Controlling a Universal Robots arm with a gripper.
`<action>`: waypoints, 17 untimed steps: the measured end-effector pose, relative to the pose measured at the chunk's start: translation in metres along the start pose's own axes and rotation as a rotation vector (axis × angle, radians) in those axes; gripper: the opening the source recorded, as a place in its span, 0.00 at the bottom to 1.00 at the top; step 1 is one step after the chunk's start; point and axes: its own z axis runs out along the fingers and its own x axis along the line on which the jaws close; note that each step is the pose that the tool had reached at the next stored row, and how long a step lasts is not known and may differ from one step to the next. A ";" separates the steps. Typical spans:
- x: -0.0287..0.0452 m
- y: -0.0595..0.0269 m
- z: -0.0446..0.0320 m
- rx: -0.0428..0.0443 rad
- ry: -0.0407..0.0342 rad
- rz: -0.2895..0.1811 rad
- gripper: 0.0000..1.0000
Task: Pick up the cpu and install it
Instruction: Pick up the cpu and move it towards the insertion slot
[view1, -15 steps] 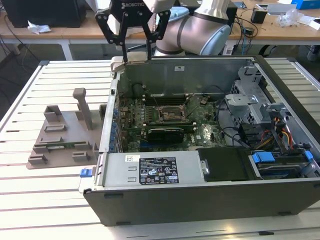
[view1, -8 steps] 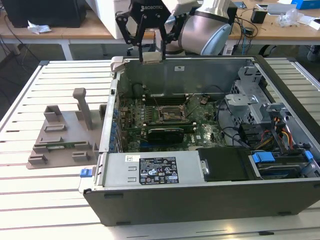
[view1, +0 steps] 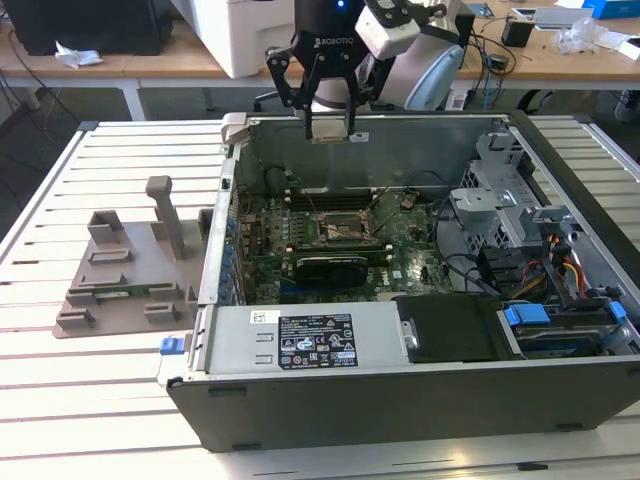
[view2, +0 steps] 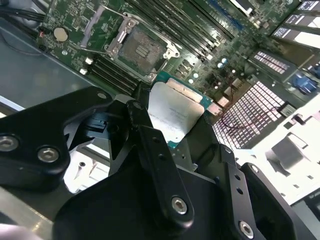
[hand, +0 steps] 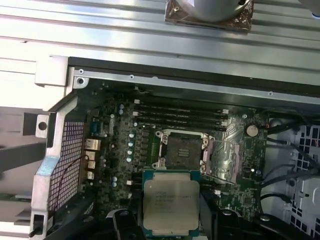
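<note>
— Is that black two-fingered gripper (view1: 330, 127) carrying anything?
— Yes, it's clamping the small square silver-topped, green-rimmed cpu (hand: 170, 205) between its fingers, hovering over the open grey metal computer case (view1: 400, 400), whose black square socket (hand: 182, 152) is lying empty.

I work over a white slatted counter (view1: 60, 400), its long ribs catching pale light. Beyond it stand wooden desks (view1: 150, 62) on white legs (view1: 131, 100). They carry a black case (view1: 90, 25), a white box (view1: 240, 35), a crumpled white scrap (view1: 75, 55), loose cables (view1: 490, 55) and a blue box (view1: 612, 8). The floor (view1: 60, 105) beneath them is dark.
</note>
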 end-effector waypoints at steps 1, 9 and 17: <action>-0.0022 0.0000 0.0014 0.0000 -0.0001 0.000 0.55; -0.0162 -0.0005 0.0109 0.0008 0.0001 0.000 0.55; -0.0297 0.0015 0.0311 0.0031 0.0005 0.000 0.55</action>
